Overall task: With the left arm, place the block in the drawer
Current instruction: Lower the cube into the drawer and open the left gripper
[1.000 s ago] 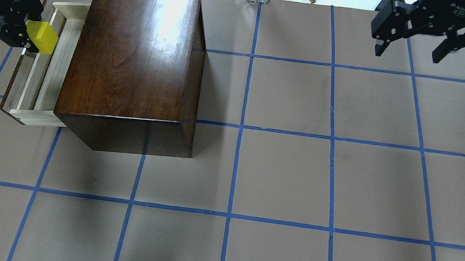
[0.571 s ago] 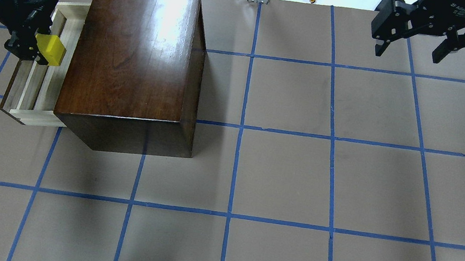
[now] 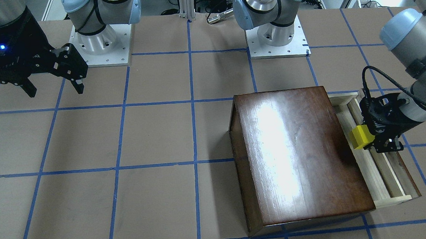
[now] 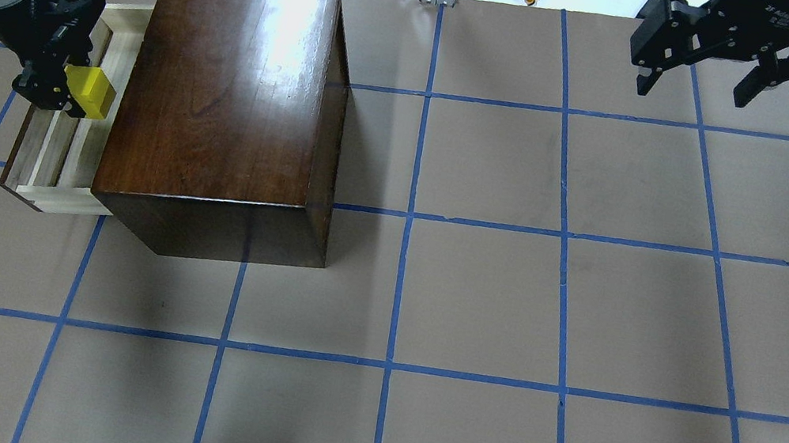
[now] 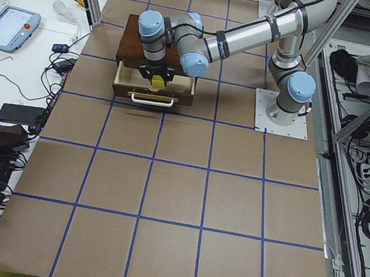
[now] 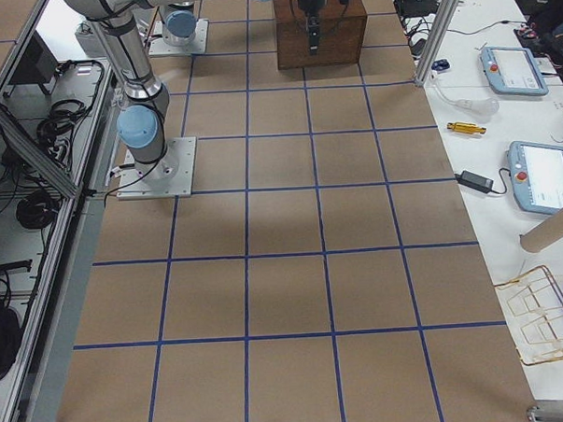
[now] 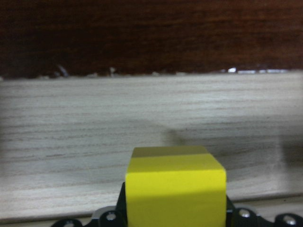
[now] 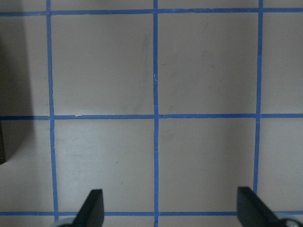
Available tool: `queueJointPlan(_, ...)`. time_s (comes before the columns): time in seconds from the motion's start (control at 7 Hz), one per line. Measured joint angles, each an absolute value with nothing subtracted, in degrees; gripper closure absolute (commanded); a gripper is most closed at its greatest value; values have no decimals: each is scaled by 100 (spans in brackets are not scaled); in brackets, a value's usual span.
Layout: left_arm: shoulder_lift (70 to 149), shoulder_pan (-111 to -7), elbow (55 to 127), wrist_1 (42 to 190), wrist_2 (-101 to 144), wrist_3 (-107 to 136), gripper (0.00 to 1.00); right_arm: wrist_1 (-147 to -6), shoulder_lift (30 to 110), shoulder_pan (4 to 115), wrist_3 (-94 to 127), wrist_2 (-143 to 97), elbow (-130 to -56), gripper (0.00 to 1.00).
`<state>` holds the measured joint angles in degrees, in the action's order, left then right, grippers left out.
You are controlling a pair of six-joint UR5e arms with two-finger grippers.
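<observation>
Left gripper (image 4: 73,94) clamps the yellow block (image 4: 91,92) above the drawer (image 4: 57,153). Dropped here, it may bounce off the wooden box (image 4: 224,89).

Glossy dark wooden box (image 4: 224,89); its drawer (image 4: 77,160) is raw, matt pale wood; the yellow block (image 4: 94,93) looks smooth.

Box (image 4: 224,89) on worktop (image 4: 477,300), L half; drawer (image 4: 51,156) out its L side, block (image 4: 89,92) in L claw (image 4: 63,95) above it; R claw (image 4: 693,91) far R.
</observation>
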<state>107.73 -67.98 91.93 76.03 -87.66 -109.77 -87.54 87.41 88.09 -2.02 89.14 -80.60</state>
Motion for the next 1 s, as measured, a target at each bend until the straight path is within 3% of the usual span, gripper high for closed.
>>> queueJointPlan(0.43,10814,-6771,9195,7555,-8678,-10973,23,-8754,8738,8811,-202,8918,-8060,0)
queueJointPlan(1.0,10671,-6738,9077,7515,-8681,-10808,23,-8754,8739,8812,-202,8919,-8060,0)
